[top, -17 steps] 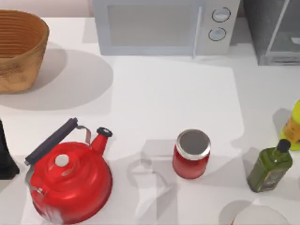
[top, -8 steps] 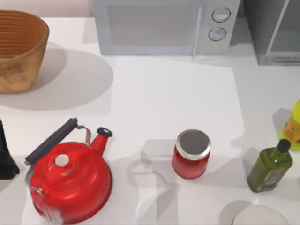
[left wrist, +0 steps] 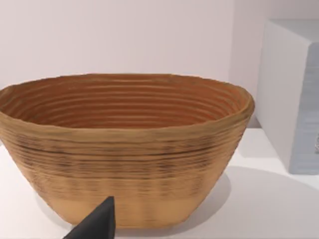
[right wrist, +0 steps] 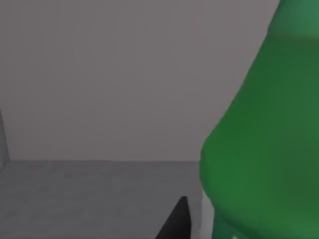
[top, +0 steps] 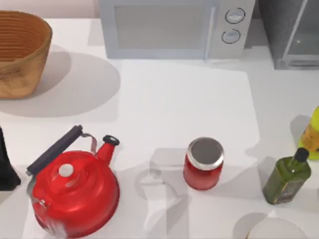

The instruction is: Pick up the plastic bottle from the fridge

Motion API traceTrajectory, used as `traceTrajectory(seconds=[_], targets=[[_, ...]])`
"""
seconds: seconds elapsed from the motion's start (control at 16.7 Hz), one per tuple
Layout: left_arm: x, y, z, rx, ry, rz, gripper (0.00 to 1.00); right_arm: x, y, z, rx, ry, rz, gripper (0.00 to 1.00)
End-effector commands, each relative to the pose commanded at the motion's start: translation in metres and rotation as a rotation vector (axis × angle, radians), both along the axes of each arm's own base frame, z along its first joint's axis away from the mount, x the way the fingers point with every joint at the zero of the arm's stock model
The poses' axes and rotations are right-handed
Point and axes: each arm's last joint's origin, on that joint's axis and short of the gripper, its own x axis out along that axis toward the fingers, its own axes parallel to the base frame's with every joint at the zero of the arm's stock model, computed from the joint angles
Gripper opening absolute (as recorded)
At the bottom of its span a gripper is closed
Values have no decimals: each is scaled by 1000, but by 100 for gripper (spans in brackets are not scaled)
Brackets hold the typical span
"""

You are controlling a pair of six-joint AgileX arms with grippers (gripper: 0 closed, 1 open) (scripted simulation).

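Inside tall grey glass-door fridge (top: 291, 35), right gripper closing in beside green plastic bottle (right wrist: 264, 149), bottle sitting on grey shelf, not lifted. Jaws state: cannot tell. Grasp, lift-out remaining. Left arm idling facing woven basket (left wrist: 124, 144).

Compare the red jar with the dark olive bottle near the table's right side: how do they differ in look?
The red jar is squat and wide; the dark olive bottle is taller and narrows to a thin neck. The jar carries a broad silver lid, the bottle a small black cap. The jar's body is bright red, the bottle's dark green. Both stand upright on the white table, apart from each other.
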Motion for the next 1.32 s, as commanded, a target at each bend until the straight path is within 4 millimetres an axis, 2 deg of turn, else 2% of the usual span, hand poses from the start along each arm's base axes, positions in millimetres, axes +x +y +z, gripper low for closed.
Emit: traceTrajectory(seconds=[0.48, 0.96, 1.32], targets=[[0, 0, 0, 0, 0, 0, 100, 0, -1, 2, 1, -1, -3, 0], [0, 0, 0, 0, 0, 0, 100, 0, -1, 47, 2, 4, -3, 0], [0, 0, 0, 0, 0, 0, 100, -4, -2, 50, 2, -4, -2, 0]])
